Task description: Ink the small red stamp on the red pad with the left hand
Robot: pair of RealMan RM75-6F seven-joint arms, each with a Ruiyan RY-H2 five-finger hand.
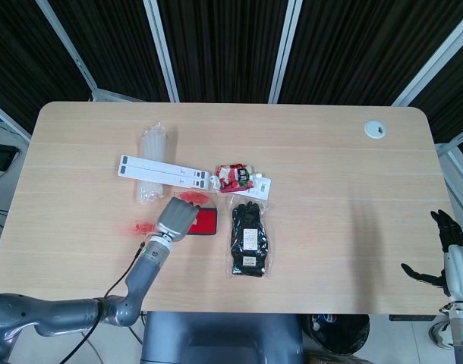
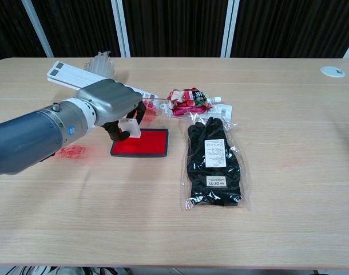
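My left hand [image 2: 112,105] [image 1: 178,218] grips the small stamp [image 2: 129,129], whose white body shows between the fingers in the chest view. The stamp stands on or just above the left part of the red ink pad [image 2: 145,142] [image 1: 206,222]; I cannot tell whether it touches. In the head view the hand hides the stamp and the pad's left half. My right hand [image 1: 453,259] hangs off the table's right edge with its fingers spread, holding nothing.
A red ink smear [image 2: 70,152] marks the table left of the pad. Black gloves in a clear bag [image 2: 213,160] lie right of the pad. Behind it are a white strip [image 2: 71,75], a clear plastic bag [image 2: 100,62] and a red snack packet [image 2: 187,99].
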